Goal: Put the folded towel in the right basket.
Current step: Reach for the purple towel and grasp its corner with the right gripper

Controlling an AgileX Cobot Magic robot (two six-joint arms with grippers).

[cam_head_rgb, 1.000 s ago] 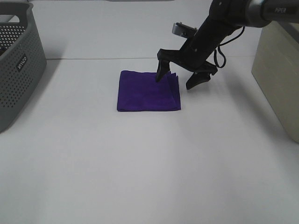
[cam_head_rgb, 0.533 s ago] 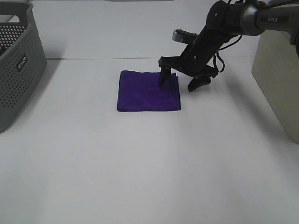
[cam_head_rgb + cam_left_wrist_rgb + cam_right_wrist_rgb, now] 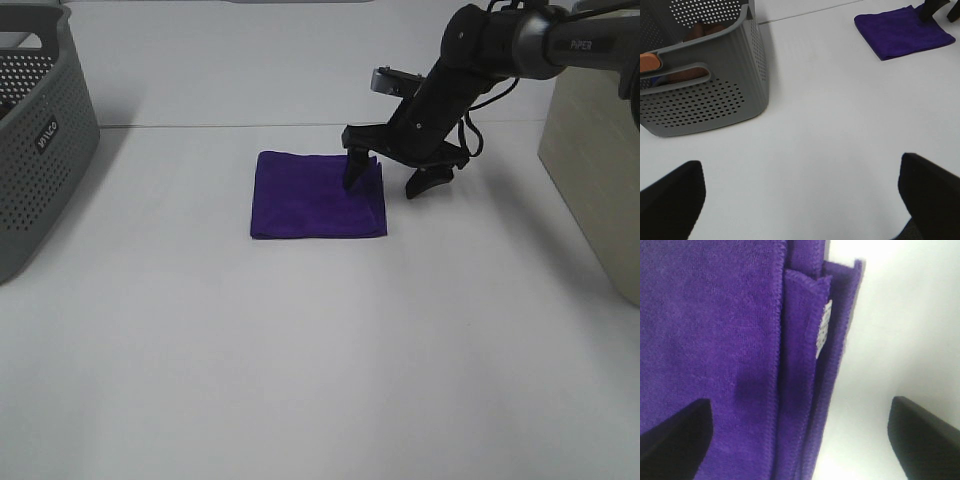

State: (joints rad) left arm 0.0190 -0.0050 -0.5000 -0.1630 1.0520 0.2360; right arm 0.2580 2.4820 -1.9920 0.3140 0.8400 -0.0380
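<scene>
The folded purple towel point(image 3: 318, 195) lies flat on the white table point(image 3: 300, 350); it also shows in the left wrist view point(image 3: 902, 31) and fills much of the right wrist view point(image 3: 730, 350), with a white label at its layered edge. My right gripper point(image 3: 386, 187) is open, low over the towel's right edge: one finger touches the towel, the other is over bare table beside it. The right basket point(image 3: 600, 150), beige, stands at the right edge. My left gripper point(image 3: 800, 195) is open and empty over bare table, far from the towel.
A grey perforated basket point(image 3: 35, 130) stands at the far left and holds something orange-brown in the left wrist view point(image 3: 695, 70). A seam line point(image 3: 200, 125) crosses the table behind the towel.
My right gripper has come down a little onto the towel's right edge and its jaws have narrowed slightly. The towel has not moved.
</scene>
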